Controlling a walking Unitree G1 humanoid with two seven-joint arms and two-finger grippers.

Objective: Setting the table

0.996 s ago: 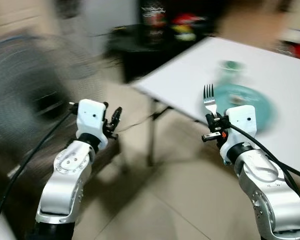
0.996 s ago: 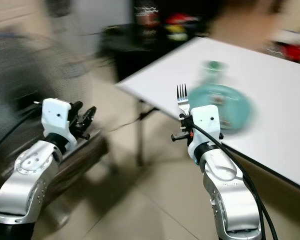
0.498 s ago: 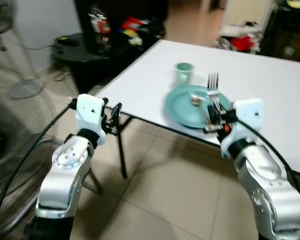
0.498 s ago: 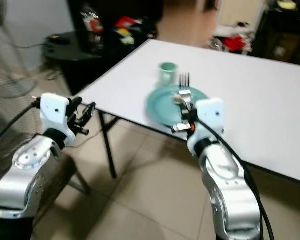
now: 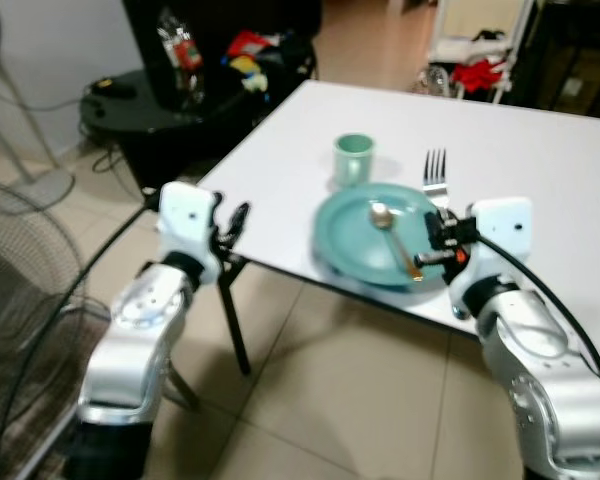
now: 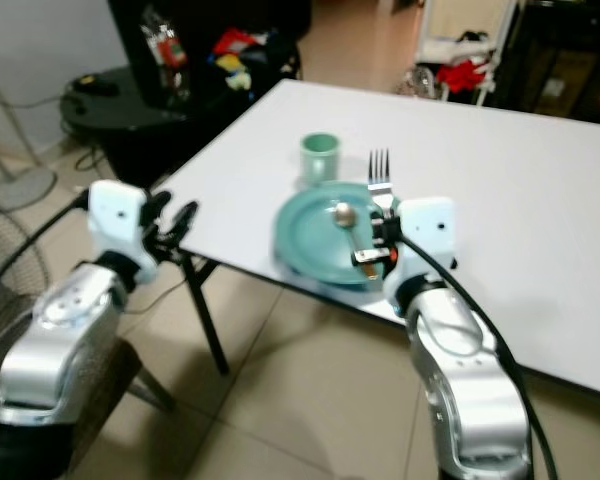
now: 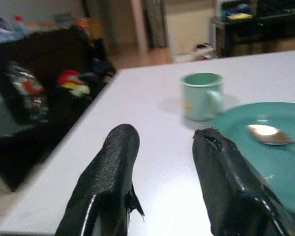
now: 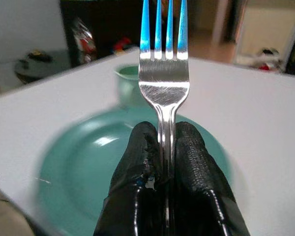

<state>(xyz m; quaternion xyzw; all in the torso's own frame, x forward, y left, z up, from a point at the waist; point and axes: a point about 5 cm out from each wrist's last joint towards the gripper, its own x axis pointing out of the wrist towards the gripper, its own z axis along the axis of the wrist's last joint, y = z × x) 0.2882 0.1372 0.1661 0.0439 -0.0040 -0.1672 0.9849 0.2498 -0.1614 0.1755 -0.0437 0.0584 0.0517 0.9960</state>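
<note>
No text, label, brand, number or sign can be read on anything here.

A silver fork [image 8: 164, 88] stands upright, tines up, above a teal plate [image 5: 360, 240] bearing a spoon [image 5: 392, 233].

Indoor light is even and moderately bright, falling from overhead; the white surface [image 5: 540, 150] reflects it in a broad pale sheen with little detail. Soft shadows lie on the floor tiles [image 5: 310, 400] under the surface's near edge. Both head views are mildly soft, with the green plate [image 5: 375, 235] slightly smeared at its rim. The dark shelving [image 5: 220, 40] beyond the surface stays dim and murky. In the right wrist view the fork [image 8: 163, 73] is sharp, its tines tinged blue by glare, while the plate behind blurs. In the left wrist view the near fingers [image 7: 108, 182] are soft and glossy, the mug [image 7: 201, 96] hazy.
</note>
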